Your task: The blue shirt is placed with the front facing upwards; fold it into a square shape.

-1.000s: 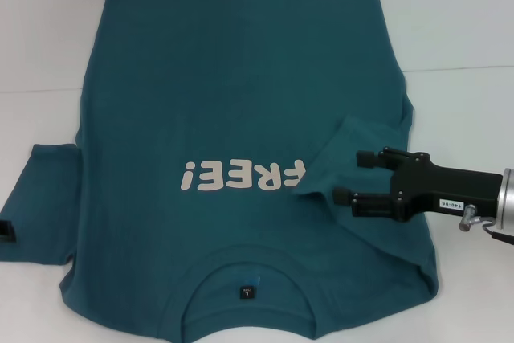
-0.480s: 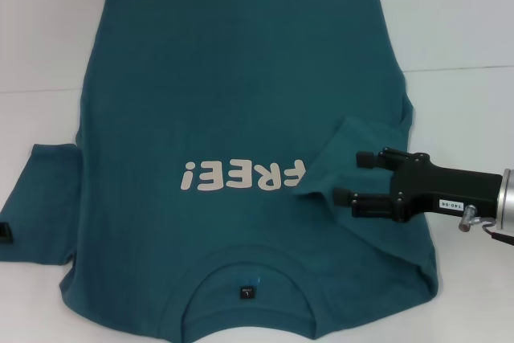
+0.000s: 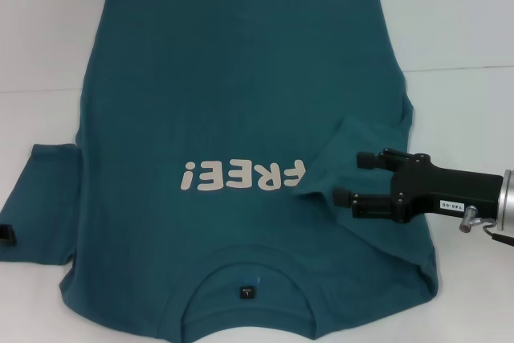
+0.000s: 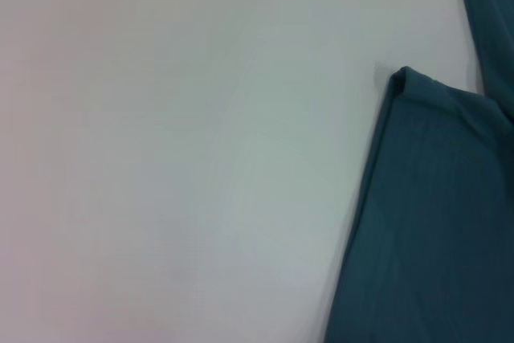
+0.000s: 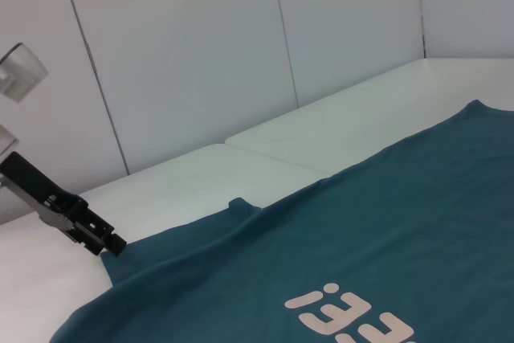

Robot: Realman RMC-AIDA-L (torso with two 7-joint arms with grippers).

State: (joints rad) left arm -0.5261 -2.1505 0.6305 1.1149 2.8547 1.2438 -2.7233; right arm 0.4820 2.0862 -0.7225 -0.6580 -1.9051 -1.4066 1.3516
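Because the blue shirt (image 3: 241, 118) is soft cotton that will sag and wrinkle the instant it leaves the white surface (image 3: 466, 30), we judge it light to lift but unwilling to keep a crease unless each fold is laid down flat. It lies spread face up across the surface, its "FREE!" lettering (image 3: 242, 176) reading upside down from the head view, its collar (image 3: 249, 279) nearest the robot and the hem at the far side.

The sleeve on our right (image 3: 353, 150) is already folded inward over the chest, its edge touching the end of the lettering. The right claw (image 3: 353, 178) hovers right at that sleeve with its two fingers parted — and we see no cloth between them, so we read it as empty. The left sleeve (image 3: 40, 198) is still spread outward on the surface. The left claw (image 3: 6, 233) sits at that sleeve's outer edge, only a dark tip in view, so we cannot tell whether it is holding anything.

For the next folds we would pinch at seams and doubled edges — sleeve cuff, shoulder seam, hem corners — where the fabric is thicker and less likely to slip. A grip in mid-panel would merely bunch the cloth.
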